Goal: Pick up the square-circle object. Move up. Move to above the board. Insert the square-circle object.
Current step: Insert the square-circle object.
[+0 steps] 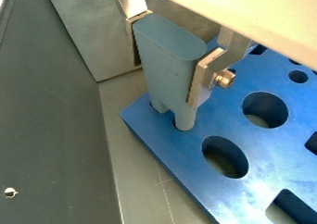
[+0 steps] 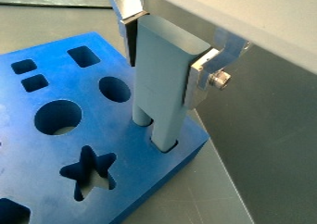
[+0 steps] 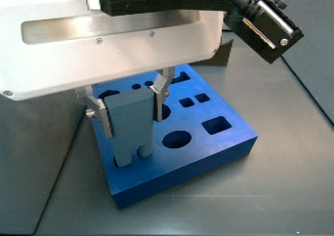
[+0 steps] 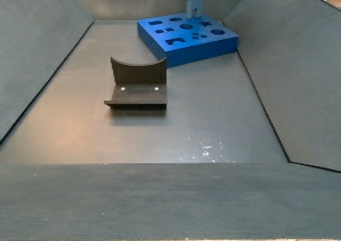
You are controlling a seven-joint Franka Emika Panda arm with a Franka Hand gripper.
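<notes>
Gripper (image 1: pixel 168 44) position is directly over the board (image 1: pixel 235 186), at one corner region of the slab; in both wrist views the flat silver fingers (image 1: pixel 209 68) are clamped on the square-circle object (image 1: pixel 168 66), one plate on each of its narrow sides near its upper end. The same grip shows in a wrist view (image 2: pixel 161 44), where a silver finger (image 2: pixel 206 68) with a round bolt head presses against the side of the object (image 2: pixel 161 75). The grey-blue block stands upright, and its two parallel prongs reach down to the top face of the board (image 2: pixel 37 89) close to the board's edge; the prong tips sit inside cutouts. In a side view the gripper (image 3: pixel 128 100) hangs under the white wrist housing (image 3: pixel 111 45), with the object (image 3: pixel 131 128) vertical above the near-left part of the board (image 3: pixel 216 147). In a side view the board (image 4: pixel 186 36) lies at the far end of the grey floor, and the fixture (image 4: pixel 136 83) stands well apart from it, nearer the camera. The gripper itself is mostly cut off there.
</notes>
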